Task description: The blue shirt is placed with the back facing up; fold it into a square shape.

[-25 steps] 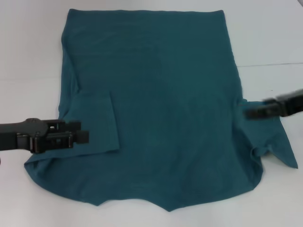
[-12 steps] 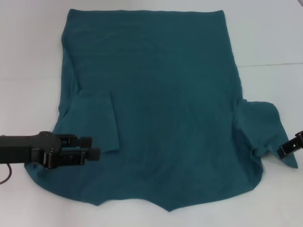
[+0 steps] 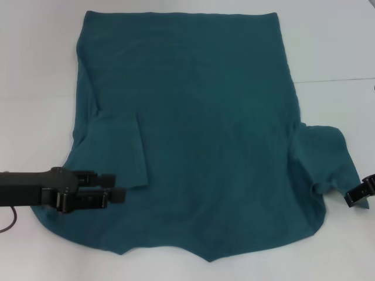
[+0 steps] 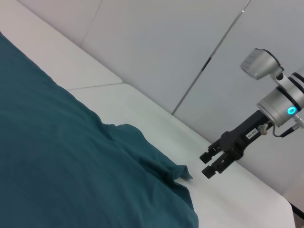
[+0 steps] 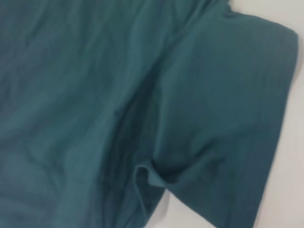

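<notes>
Blue shirt flat, left hand above it.

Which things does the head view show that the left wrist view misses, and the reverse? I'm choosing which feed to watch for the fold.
Only the head view shows the whole blue shirt spread flat, its left sleeve already folded inward, and the left hand low over that side. Only the left wrist view shows the wall panels behind the table and the right arm's silver wrist. Both show the unfolded right sleeve, the right hand open beside it, and the white table.
</notes>
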{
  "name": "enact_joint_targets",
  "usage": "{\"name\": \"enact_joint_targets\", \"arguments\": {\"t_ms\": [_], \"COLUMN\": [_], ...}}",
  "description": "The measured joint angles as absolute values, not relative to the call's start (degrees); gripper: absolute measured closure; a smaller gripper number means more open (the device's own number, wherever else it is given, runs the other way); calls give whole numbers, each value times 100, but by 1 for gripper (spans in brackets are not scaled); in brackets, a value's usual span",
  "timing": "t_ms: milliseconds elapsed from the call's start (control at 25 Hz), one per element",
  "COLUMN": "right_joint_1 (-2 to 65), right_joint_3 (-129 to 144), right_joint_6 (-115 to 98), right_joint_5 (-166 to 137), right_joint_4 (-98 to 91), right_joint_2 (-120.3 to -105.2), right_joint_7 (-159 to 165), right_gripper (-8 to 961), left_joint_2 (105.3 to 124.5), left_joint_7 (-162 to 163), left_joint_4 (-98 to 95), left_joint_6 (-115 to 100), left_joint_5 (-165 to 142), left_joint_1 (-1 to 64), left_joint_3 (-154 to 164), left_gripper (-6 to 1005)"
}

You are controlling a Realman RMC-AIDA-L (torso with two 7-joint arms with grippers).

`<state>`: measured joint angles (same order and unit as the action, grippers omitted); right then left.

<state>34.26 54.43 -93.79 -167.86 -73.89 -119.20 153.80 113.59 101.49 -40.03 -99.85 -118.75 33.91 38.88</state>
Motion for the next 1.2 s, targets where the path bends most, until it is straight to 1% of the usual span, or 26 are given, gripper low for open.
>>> {"name": "enact_joint_targets", "arguments": {"t_ms": [280,400,840,1200], "right_joint_1": [3337,3326,3342,3418], "right_joint_3": [5846,5930,5980,6196], "right_joint_6": [-8894,-8814,-8476,-8376], "right_joint_5": [-16797,-16798,-16805,-16805], "right_joint_4": [-7015,-6959,-6733,-6634], "right_joint_2": [-11862,-11859,-11822,-11836], "right_joint_7": [15575,15599,15623,15578], "right_gripper": [131,142,219,215], "left_joint_2": [11395,11404,11452,11470], "left_joint_7": [10159,10164,10180,10204], "left_joint_4": [-3994,-3991,-3980,-3986], "left_joint_6": [-9900,-9878,-9848,-9780], "left_joint_5": [-11879,-11888,-11892,-11892], "left_joint_1": [3393,3393,3386,3381], "left_joint_3": [4048,4065,4061,4060], "left_gripper": [384,384,383,383]}}
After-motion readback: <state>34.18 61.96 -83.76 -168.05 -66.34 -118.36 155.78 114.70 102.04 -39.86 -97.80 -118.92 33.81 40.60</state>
